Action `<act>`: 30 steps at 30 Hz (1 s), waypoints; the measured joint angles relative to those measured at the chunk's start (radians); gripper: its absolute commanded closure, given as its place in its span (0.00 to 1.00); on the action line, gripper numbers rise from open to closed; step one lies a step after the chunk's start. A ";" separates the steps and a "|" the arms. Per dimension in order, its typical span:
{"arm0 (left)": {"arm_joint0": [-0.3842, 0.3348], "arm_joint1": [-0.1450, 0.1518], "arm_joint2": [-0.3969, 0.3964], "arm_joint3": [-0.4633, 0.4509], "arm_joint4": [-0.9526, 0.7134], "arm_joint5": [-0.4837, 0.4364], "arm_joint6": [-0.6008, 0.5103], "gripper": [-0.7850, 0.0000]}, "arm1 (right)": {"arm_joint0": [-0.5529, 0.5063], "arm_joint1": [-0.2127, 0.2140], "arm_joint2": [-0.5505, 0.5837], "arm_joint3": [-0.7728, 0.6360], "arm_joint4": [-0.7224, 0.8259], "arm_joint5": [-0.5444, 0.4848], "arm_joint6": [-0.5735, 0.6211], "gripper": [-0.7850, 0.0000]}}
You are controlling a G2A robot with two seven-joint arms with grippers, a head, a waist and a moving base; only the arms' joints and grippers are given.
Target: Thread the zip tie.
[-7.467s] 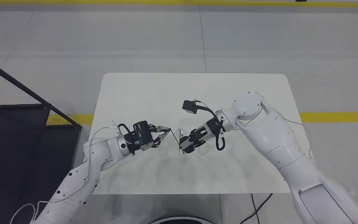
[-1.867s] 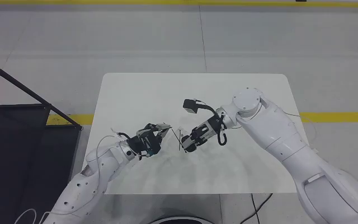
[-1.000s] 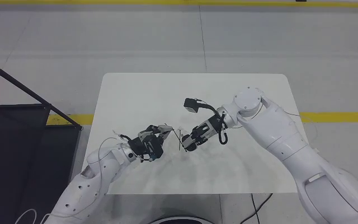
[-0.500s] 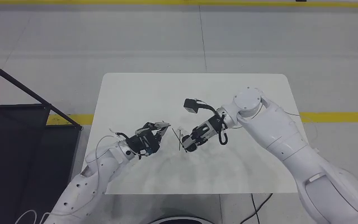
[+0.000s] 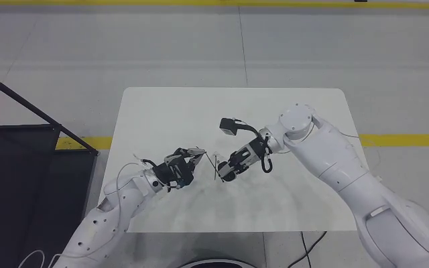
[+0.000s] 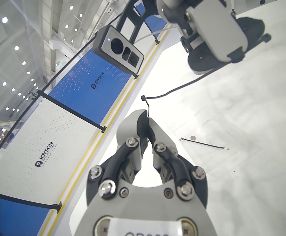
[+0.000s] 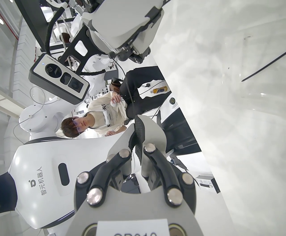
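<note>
Bright, even light falls from overhead, where rows of small ceiling lamps (image 6: 4,20) glow in the left wrist view. The white table (image 5: 201,114) glares, washing out to plain white toward its far edge, with a mottled grey sheen elsewhere. Both wrist views bend straight lines near their borders.

**Set overhead and on both wrists**

Top view: looks steeply down from high above, far enough back for the whole counter (image 5: 167,114) and the surrounding floor (image 5: 268,47). Left wrist view: rides close behind the left end effector (image 6: 145,115), faces the right arm (image 6: 212,29). Right wrist view: rides equally close behind the right end effector (image 7: 139,119), faces back at the left arm (image 7: 120,26). Shared by both wrist views: the counter strip between the arms, a loose tie (image 6: 203,143) on it.
</note>
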 measured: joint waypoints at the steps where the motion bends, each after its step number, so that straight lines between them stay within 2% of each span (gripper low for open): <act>1: 0.000 0.000 0.000 0.000 0.001 0.000 0.001 1.00 | 0.001 0.000 0.000 0.002 0.001 -0.001 0.000 1.00; 30: 0.002 -0.003 -0.001 -0.002 0.004 0.007 0.001 1.00 | 0.005 0.003 -0.010 0.011 0.015 -0.012 0.000 1.00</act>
